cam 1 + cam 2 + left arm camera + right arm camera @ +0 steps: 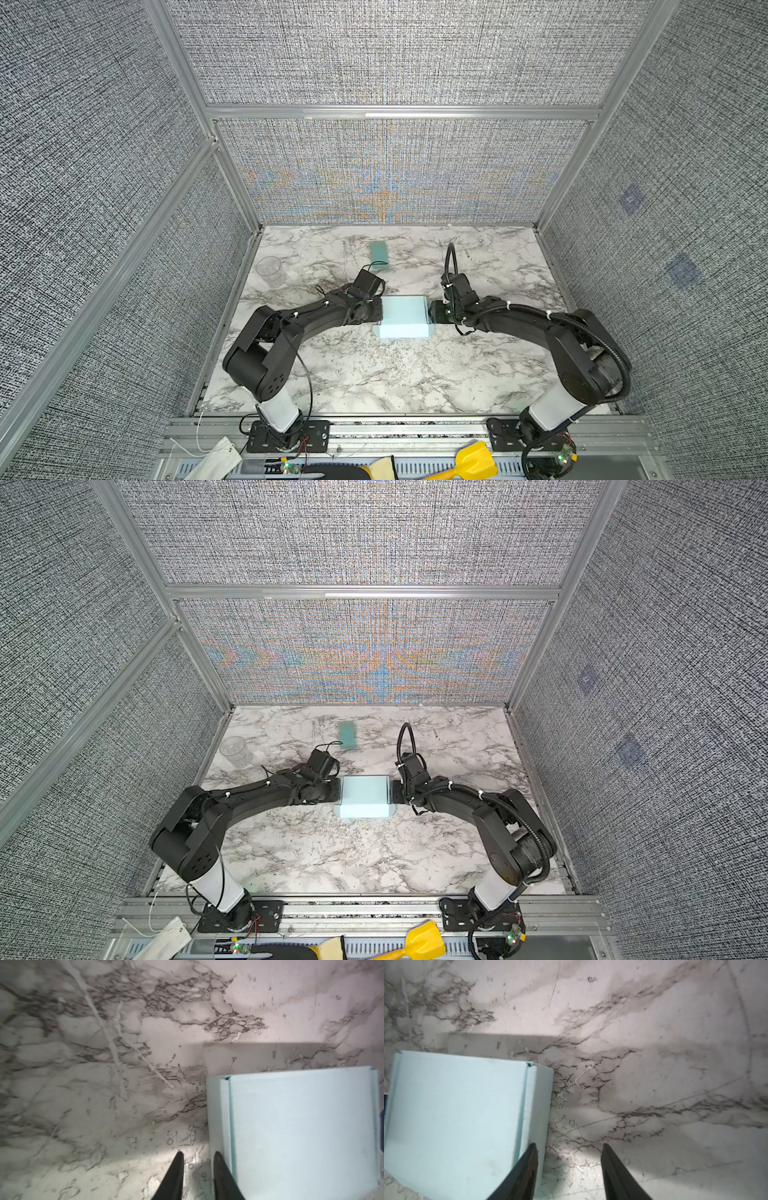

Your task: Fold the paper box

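Note:
The paper box (404, 316) (365, 796) is pale sky-blue and stands folded up in the middle of the marble table, with a side flap lying flat along its near edge. My left gripper (377, 313) (198, 1153) sits at its left side, open by a narrow gap with only table between the fingers. One of its fingers (223, 1178) lies along the box's (301, 1126) side wall. My right gripper (432, 313) (569, 1146) sits at the right side, open wider and empty. One finger (527, 1167) rests against the box's (452, 1115) outer wall.
A darker teal-green strip (378, 254) (347, 734) lies flat behind the box. A clear plastic cup (270, 270) (235, 750) stands at the back left. Grey fabric walls close in three sides. A yellow scoop (473, 459) lies beyond the front rail.

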You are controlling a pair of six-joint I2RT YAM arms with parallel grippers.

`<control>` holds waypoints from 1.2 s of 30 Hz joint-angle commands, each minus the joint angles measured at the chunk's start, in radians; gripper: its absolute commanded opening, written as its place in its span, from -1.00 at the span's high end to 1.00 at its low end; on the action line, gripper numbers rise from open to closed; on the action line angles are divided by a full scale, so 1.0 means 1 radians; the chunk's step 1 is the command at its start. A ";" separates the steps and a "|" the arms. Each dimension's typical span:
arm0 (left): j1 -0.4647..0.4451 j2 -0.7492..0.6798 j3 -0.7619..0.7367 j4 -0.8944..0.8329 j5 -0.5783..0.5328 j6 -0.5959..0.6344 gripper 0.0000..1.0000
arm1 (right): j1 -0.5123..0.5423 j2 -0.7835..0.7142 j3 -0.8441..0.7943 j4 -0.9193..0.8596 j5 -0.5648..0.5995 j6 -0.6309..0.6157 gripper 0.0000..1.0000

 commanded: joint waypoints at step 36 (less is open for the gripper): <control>-0.097 -0.085 -0.093 0.076 0.168 -0.021 0.24 | 0.136 -0.108 -0.164 0.201 -0.134 0.197 -0.18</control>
